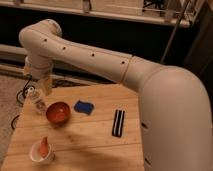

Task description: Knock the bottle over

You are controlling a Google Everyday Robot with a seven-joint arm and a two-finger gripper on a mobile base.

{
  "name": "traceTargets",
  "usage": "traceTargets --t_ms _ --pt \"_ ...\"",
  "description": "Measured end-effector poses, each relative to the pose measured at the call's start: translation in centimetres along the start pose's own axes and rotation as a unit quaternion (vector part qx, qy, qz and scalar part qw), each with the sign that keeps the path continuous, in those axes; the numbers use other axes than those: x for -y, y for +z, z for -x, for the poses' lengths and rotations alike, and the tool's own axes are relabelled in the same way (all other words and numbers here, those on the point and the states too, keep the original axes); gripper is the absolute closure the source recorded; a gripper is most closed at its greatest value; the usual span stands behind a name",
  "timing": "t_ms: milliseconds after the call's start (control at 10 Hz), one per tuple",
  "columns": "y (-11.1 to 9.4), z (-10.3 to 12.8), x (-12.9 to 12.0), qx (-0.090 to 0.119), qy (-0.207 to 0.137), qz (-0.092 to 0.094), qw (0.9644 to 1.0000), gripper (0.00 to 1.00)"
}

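Nearly at the left edge of the wooden table stands the bottle, upright, clear, with a pale cap. It lies at about 10 o'clock from the red bowl and just beside it, though contact between the two cannot be judged. The gripper hangs just above the bottle at roughly its 1 o'clock, pointing downward. Whether it touches the bottle cannot be told, but it is open.

At about 7 o'clock from the bowl, near the front left corner of the table, sits a white cup holding an orange thing. At about 2 o'clock from the bowl, near it but apart, lies a blue sponge. At about 4 o'clock from the sponge, apart from it, lies a flat black bar with a pale stripe, its long side running from front to back.

The white robot arm rises from its broad body at the right, crosses above the table toward 10 o'clock, bends at the upper left and drops to the gripper. Dark cables lie on the floor at the left of the table.
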Motion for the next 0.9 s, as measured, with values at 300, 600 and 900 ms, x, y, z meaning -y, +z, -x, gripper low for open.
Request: traceTargets --t_ms 300,600,900 --pt "-2.8 2.0 -1.5 0.009 0.019 0.036 0.9991 0.3" --pt "-5.6 3.3 -4.1 0.014 0.035 0.067 0.997 0.63" --pt "-5.5 2.2 -7.2 -0.002 0.037 0.078 0.9963 0.93"
